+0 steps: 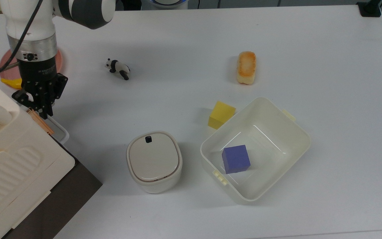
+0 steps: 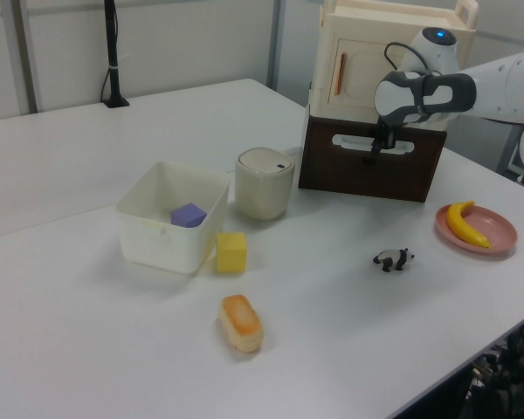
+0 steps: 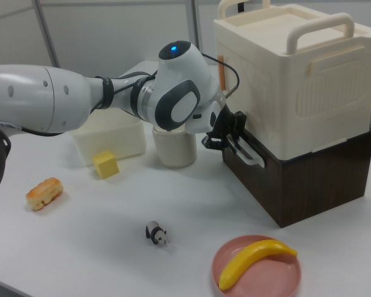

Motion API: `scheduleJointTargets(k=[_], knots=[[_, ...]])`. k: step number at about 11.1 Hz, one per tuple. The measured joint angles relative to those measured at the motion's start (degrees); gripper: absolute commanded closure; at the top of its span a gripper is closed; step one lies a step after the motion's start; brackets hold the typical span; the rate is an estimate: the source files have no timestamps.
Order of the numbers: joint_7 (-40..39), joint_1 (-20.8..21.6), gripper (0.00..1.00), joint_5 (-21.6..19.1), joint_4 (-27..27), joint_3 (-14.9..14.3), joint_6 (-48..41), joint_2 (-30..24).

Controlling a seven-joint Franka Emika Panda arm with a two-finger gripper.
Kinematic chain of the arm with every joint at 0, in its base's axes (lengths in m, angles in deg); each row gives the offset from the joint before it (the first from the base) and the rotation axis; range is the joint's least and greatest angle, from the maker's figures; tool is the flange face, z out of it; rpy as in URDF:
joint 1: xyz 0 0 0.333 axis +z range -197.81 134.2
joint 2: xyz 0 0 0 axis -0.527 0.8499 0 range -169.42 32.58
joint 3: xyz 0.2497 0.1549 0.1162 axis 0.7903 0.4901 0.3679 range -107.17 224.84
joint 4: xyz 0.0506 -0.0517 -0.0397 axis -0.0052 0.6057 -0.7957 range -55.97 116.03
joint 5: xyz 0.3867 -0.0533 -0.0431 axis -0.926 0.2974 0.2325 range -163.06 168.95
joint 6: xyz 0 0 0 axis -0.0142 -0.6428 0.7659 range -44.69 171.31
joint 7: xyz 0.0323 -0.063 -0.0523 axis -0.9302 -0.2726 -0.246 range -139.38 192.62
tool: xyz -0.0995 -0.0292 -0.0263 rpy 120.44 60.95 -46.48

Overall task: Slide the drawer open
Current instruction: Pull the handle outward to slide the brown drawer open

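The drawer (image 2: 367, 171) is a dark brown wooden box under a cream ribbed box (image 1: 12, 166), at the top view's lower left. Its front panel carries a white loop handle (image 1: 60, 131). My gripper (image 1: 41, 108) hangs at the middle of that handle, shut on the handle. In the left view the gripper (image 2: 377, 145) sits mid-front on the handle (image 2: 345, 140). The right view has the gripper (image 3: 232, 140) pinching the handle (image 3: 252, 156), with the drawer (image 3: 297, 182) front flush with its box.
A pink plate (image 1: 4, 63) with a banana (image 3: 253, 260) lies just behind the arm. A toy panda (image 1: 118, 68), a lidded cream container (image 1: 154, 161), a yellow cube (image 1: 221, 114), a bread roll (image 1: 246, 67) and a cream tub (image 1: 305, 136) holding a purple cube (image 1: 235, 158) are spread across the table.
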Motion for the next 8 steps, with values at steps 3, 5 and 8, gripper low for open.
scheduleJointTargets(k=[3,5,8], knots=[[-0.1,0.2,1.00,0.0,1.8,0.0,0.2,-1.3],[-0.1,1.0,1.00,0.0,6.2,0.0,0.3,-4.5],[-0.3,2.1,1.00,0.0,14.7,0.0,0.3,-10.9]])
